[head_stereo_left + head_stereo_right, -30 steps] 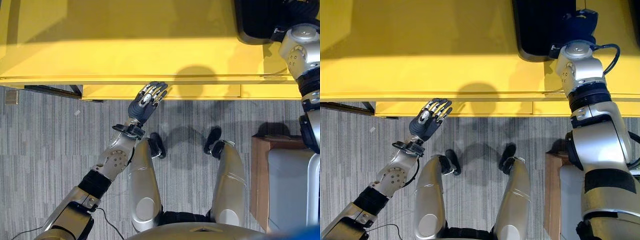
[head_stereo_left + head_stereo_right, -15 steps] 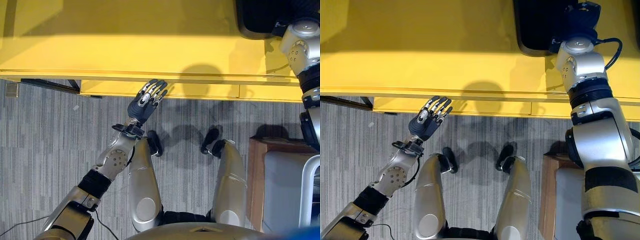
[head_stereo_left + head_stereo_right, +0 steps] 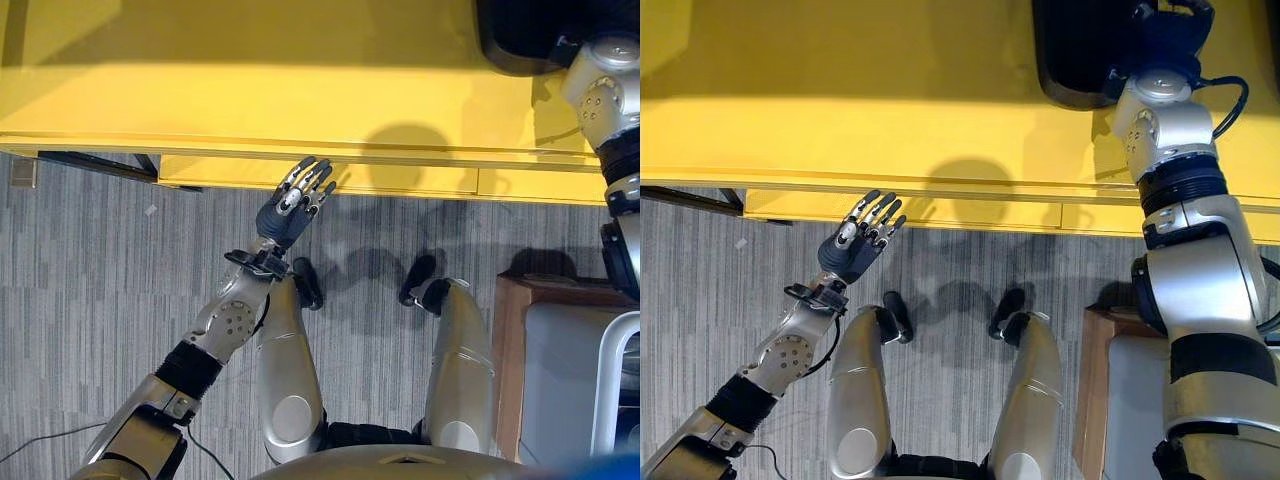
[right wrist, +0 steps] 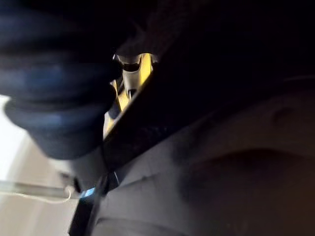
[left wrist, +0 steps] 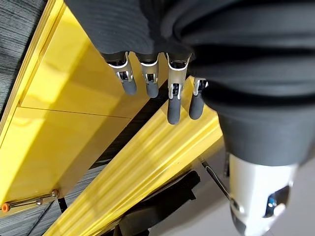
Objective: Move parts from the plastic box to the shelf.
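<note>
R hand opening at box's side; no part seen out yet.
Dark plastic box [image 3: 1080,50] is sitting on yellow table [image 3: 840,100]; R hand [image 3: 1170,25] is opening at its right edge, fingers hidden, grip can't be told. L hand [image 3: 295,200] is being held open by table edge.

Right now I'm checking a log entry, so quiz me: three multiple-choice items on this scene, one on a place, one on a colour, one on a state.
1. Where does the right hand reach?
A. to the right side of the black box on the table
B. to the floor
C. under the table

2. What colour is the table?
A. white
B. yellow
C. green

3. How are the left hand's fingers?
A. curled round a part
B. straight, holding nothing
C. pinching cloth

Answers: 1 A, its wrist ends at the box's edge. 2 B, yellow top and front. 3 B, fingers spread by the table's front edge.
</note>
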